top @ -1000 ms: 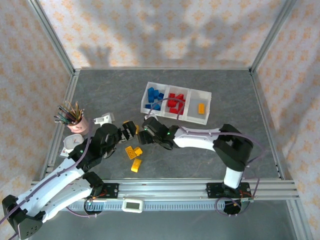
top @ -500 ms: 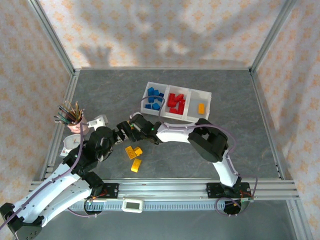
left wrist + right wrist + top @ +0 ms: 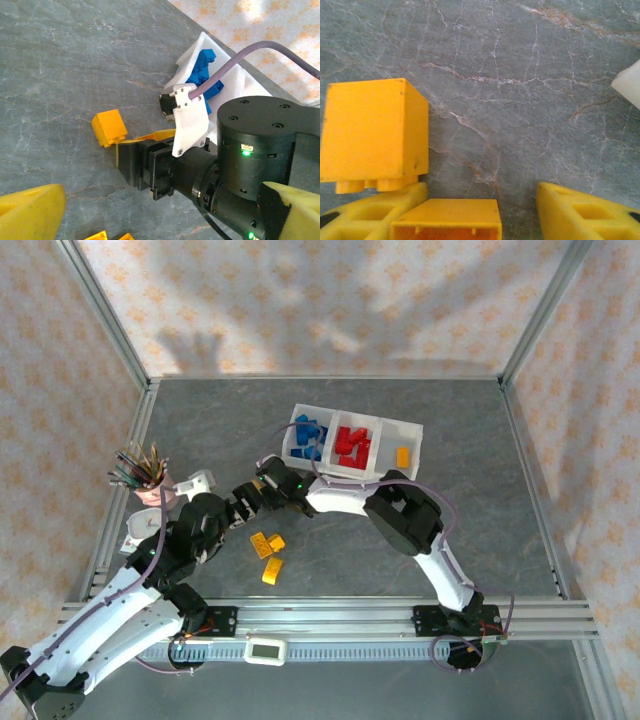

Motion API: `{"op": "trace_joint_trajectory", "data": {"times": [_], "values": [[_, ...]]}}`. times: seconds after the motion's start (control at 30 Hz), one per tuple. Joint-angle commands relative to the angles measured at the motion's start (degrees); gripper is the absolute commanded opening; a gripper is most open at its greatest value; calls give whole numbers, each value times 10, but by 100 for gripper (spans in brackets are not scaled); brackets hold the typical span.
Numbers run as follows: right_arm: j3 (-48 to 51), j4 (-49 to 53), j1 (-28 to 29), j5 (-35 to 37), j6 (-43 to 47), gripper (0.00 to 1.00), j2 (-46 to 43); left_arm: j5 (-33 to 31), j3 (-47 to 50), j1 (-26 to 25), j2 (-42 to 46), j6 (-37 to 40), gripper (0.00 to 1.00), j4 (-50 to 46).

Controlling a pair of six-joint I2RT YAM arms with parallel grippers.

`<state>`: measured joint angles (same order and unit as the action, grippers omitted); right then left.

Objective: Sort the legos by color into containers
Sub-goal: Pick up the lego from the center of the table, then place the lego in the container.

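The white tray of containers [image 3: 391, 422] holds blue legos [image 3: 307, 437] on the left, red ones [image 3: 352, 444] in the middle and one yellow lego [image 3: 402, 456] on the right. Several yellow legos [image 3: 268, 552] lie loose on the table. My right gripper [image 3: 259, 492] reaches far left. Its jaws [image 3: 480, 200] are partly open around a yellow brick [image 3: 447, 219]. That brick touches the left finger [image 3: 375, 210], and a gap separates it from the right finger [image 3: 585, 215]. A yellow cube brick [image 3: 370, 135] lies just beyond the left finger. My left gripper [image 3: 240, 508] hovers wide open right beside the right gripper [image 3: 125, 150].
A pink pencil cup [image 3: 155, 488] and white objects [image 3: 203, 480] stand at the left edge of the table. The tray's corner [image 3: 197, 45] with blue bricks lies close behind the right wrist. The two grippers crowd each other near the loose bricks.
My right arm has swung left across the table, next to the left gripper, and its jaws have narrowed around a yellow brick. The left arm has drawn back slightly.
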<state>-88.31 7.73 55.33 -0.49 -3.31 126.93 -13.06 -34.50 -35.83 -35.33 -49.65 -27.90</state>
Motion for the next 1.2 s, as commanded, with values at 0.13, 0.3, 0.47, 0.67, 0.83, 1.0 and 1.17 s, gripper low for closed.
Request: {"op": "trace_joint_trajectory", "data": {"times": [0.13, 0.3, 0.47, 0.67, 0.83, 1.0, 1.17], "values": [[-7, 20, -2, 10, 1, 42, -6, -7, 7, 7, 6, 1, 99, -5], [25, 9, -4, 4, -18, 30, -48, 0, 2, 9, 5, 6, 99, 2], [74, 2, -10, 8, -48, 27, -119, 19, -2, 10, 0, 17, 99, 19], [164, 5, -33, 48, -99, 27, -229, 54, -12, 10, -32, 42, 99, 53], [234, 21, -68, 74, -140, 27, -317, 91, -26, 9, -83, 56, 99, 94], [296, 37, -120, 99, -159, 27, -409, 134, -33, 4, -137, 58, 99, 153], [316, 63, -200, 102, -157, 28, -453, 154, -38, -12, -189, 55, 99, 211]]}}
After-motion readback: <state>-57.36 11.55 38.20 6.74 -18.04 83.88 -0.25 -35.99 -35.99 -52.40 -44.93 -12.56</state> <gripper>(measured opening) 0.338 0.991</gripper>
